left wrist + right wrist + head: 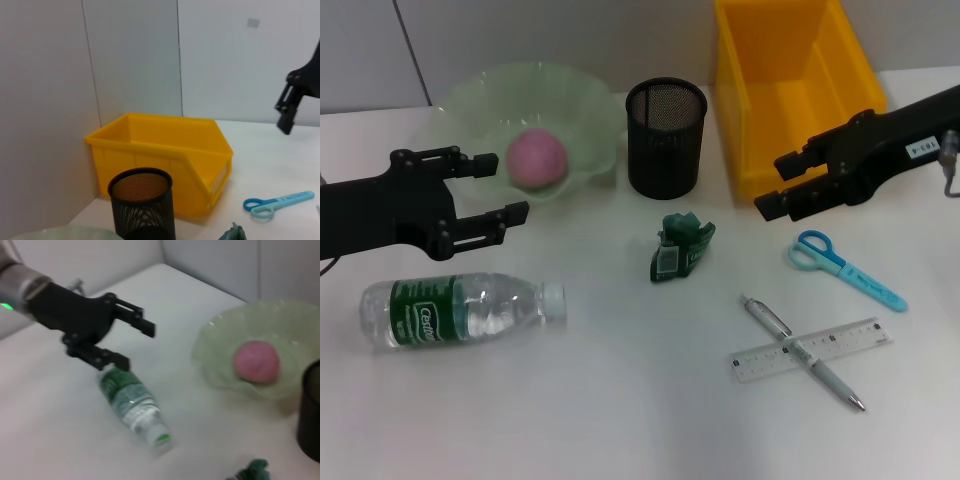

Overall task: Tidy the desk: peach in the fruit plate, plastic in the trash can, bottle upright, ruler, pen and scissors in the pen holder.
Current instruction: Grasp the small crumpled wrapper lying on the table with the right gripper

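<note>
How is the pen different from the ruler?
The pen is thin, round and silvery; the ruler is flat, wide and see-through with markings. The pen lies on top, crossing the ruler slantwise. Both are long, lie flat on the table, and are not yet in the pen holder.

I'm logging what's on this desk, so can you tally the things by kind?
Containers: 3: fruit plate, pen holder, yellow bin
Stationery: 3: scissors, pen, ruler
Fruit: 1: peach
Bottles: 1: bottle
Plastic scraps: 1: green plastic
Total: 9
</note>
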`<state>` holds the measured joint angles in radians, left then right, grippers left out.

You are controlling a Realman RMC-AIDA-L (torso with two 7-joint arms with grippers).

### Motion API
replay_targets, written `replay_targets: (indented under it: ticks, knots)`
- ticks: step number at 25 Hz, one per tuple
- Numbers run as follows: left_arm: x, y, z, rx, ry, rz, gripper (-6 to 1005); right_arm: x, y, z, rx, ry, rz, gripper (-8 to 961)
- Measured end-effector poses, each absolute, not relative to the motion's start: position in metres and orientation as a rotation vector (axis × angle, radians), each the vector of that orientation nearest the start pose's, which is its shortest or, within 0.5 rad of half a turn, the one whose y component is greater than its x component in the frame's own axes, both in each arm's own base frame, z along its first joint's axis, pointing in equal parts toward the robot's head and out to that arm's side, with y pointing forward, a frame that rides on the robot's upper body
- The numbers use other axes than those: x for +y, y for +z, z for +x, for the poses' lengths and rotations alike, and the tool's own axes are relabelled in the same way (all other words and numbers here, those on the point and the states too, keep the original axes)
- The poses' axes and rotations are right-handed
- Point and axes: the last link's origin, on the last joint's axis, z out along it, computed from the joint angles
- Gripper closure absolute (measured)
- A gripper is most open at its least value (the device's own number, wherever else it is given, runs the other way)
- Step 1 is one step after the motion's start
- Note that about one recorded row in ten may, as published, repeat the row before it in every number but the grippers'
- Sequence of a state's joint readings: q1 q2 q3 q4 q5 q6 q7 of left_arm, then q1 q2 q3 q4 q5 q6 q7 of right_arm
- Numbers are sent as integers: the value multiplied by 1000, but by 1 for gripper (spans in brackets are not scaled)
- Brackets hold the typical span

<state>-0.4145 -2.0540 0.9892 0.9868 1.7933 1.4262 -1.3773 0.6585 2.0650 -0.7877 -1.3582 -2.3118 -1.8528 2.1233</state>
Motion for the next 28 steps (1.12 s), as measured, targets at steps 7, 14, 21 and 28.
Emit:
replay_targets:
  ticks: [7,14,21,28]
  knots:
    - [350,29,-231,-246,-563,-2666,337,363,86,167,807,-22,-2771,254]
    - [350,28,-230,-244,-568,-2665,336,368,79,167,810,-69,-2767,254]
    - [352,25,-230,-254,-564,-2660,336,377,61,169,779,-152,-2749,254]
    - [353,22,-231,-263,-563,-2661,336,387,41,162,718,-198,-2746,254]
